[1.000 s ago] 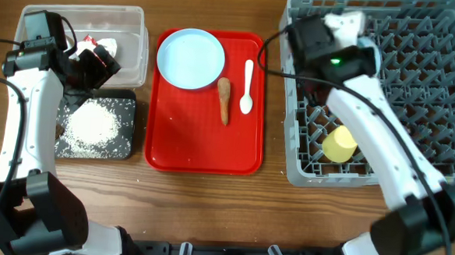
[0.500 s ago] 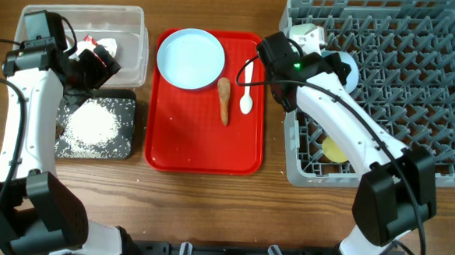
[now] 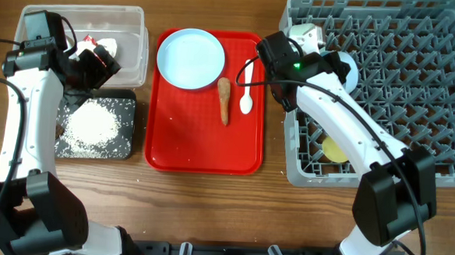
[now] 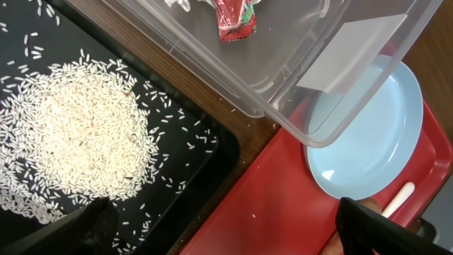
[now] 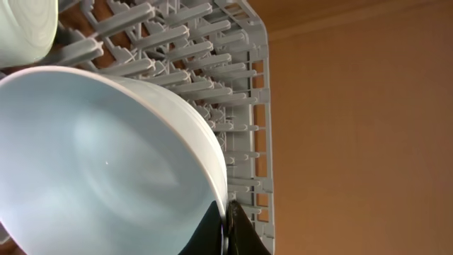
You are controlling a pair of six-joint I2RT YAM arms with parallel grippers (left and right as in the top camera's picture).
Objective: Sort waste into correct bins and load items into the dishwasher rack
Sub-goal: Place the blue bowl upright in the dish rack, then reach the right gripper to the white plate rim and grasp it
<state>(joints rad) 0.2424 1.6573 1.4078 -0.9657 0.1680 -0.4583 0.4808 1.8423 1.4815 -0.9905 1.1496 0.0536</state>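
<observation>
Right pincer [image 5: 225, 234]: closed tight on the rim of the pale blue bowl [image 5: 106, 163], one finger inside the wall and one outside.
Bowl's place: straight ahead of the fingertips, tipped on edge against the pegs of the dishwasher rack [image 5: 233, 64]. I cannot tell whether the pegs already carry its weight.
Left pincer [image 4: 226, 227]: spread wide with nothing in it, hanging over the seam where the clear tub [image 4: 297, 92] meets the black tub [image 4: 205, 152].
Under the left pincer: rice [image 4: 78, 142] heaped in the black tub off to one finger's side, and the wrapper [image 4: 233, 18] in the clear tub ahead.
Between the pincers: plate [image 3: 190, 57], carrot [image 3: 224, 100] and spoon [image 3: 248, 86] on the red tray [image 3: 203, 146], roughly midway.
Handling: the bowl is probably light, stiff and glossy, so likely slippery. Held by one spot on the rim, it may swing or slide.
Where to hold: the rim, pinched deep so the pads bear on the wall.
</observation>
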